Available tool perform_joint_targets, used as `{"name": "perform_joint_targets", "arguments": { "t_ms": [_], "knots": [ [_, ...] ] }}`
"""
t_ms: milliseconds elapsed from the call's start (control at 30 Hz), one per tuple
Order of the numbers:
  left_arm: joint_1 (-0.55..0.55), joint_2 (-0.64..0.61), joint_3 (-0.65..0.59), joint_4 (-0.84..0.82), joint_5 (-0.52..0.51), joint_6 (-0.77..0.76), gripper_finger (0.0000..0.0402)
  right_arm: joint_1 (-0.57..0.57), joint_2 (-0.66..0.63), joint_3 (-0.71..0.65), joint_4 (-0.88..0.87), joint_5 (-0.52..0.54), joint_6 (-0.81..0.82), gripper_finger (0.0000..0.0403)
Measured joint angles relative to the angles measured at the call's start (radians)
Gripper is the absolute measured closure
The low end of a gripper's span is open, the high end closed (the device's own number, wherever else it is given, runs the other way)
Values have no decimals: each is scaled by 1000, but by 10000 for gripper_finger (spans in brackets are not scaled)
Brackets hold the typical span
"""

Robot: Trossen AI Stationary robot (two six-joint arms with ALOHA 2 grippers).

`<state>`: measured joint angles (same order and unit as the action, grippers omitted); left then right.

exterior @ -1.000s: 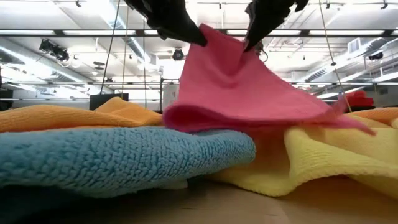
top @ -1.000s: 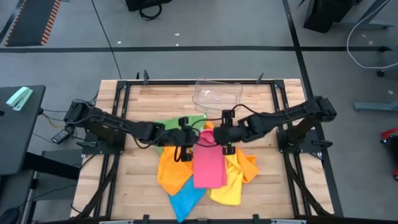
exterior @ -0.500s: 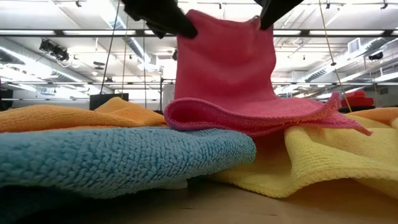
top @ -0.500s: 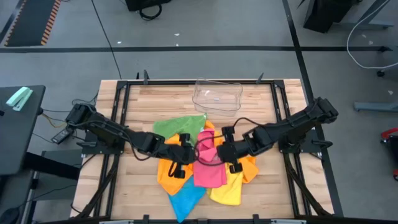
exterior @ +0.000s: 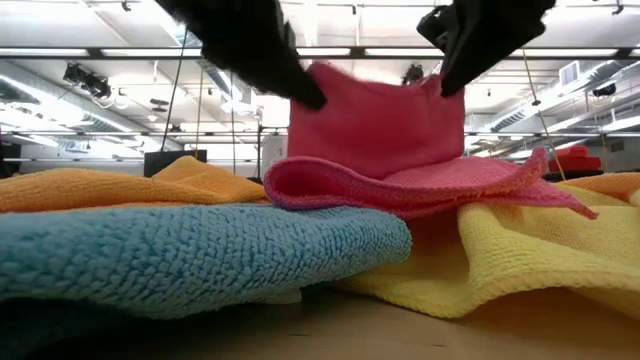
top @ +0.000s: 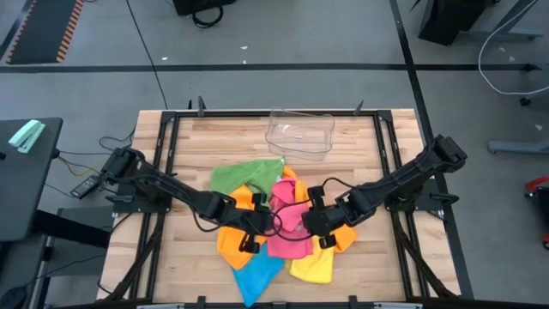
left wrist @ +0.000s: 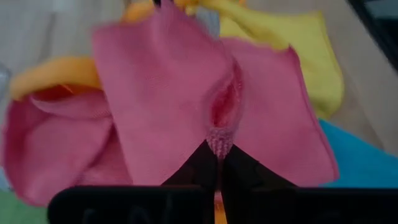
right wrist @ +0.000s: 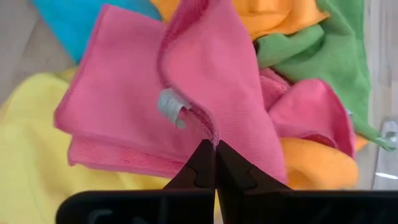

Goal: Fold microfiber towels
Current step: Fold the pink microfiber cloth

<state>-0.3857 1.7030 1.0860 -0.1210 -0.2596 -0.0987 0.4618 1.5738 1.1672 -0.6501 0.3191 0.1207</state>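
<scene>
While you watch, both pincers have swept the pink towel (top: 287, 225) toward the counter's (top: 197, 142) near edge: left pincer (top: 250, 238) and right pincer (top: 323, 230) each clamp a corner, doubling it over the pile.

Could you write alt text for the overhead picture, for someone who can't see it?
Two dark robot arms meet over a wooden table, the left gripper and right gripper each pinching a pink cloth. It lies on green, orange, yellow and blue cloths; a clear tray sits beyond.
</scene>
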Motion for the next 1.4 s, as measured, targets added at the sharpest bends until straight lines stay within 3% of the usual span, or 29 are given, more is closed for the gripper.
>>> {"name": "perform_joint_targets", "arguments": {
  "t_ms": [267, 567, 867, 1067, 1400],
  "knots": [
    [-50, 68, 0, 42, 3, -21, 375, 76, 0, -77, 137, -6, 11, 399],
    [-21, 73, 0, 42, -9, -20, 390, 63, 0, -113, 152, 40, 11, 399],
    [-40, 73, 0, 47, 17, -20, 374, 83, 0, -113, 189, -52, 45, 399],
    [-79, 73, 0, 58, 34, -27, 389, 125, 0, -113, 203, -59, 82, 399],
    [-89, 115, 0, 116, 26, -47, 380, 157, 5, -113, 212, -59, 130, 399]
  ]
}}
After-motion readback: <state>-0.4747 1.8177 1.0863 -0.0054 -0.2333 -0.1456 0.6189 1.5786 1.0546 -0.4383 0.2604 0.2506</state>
